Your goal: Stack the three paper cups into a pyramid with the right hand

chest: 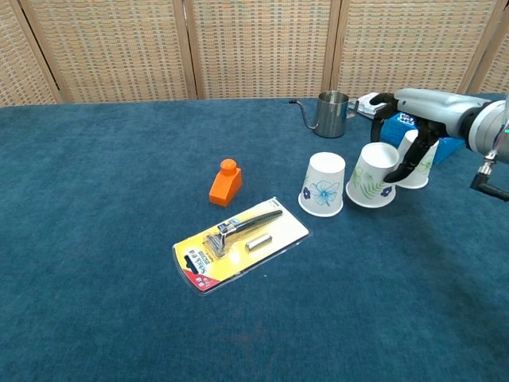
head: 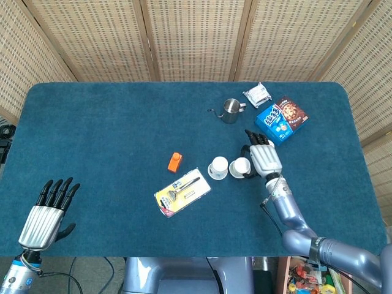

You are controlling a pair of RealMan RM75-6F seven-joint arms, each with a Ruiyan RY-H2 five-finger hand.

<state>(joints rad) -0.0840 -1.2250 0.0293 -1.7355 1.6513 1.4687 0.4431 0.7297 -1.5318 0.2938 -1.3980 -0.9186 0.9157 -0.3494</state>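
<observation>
1. Right hand (chest: 409, 147) right of centre in the chest view, dark fingers wrapped round an upside-down paper cup (chest: 371, 175) with a green leaf print, tilted, rim low by the cloth; touching it or not, can't tell.
2. Same right hand seen from above in the head view (head: 262, 158), just right of centre, holding that cup (head: 240, 166).
3. Just left of the held cup, a second paper cup (chest: 324, 185) with a blue flower print, upside down on the table, nearly touching the held one.
4. Third paper cup (chest: 415, 165) half hidden behind the hand, also upside down, just right of the held cup.
5. Further back, upper right of the chest view: small steel pitcher (chest: 329, 113) with a long thin spout, blue snack box (head: 279, 117), silver foil packet (head: 256, 94).
6. Left of the cups: orange bottle (chest: 226, 182), and below it a razor in a yellow blister pack (chest: 239, 244).
7. All of it on the blue-carpeted table (chest: 95, 175).
8. Left hand (head: 44, 214) way down in the lower left of the head view, fingers straight and spread, holding nothing.
</observation>
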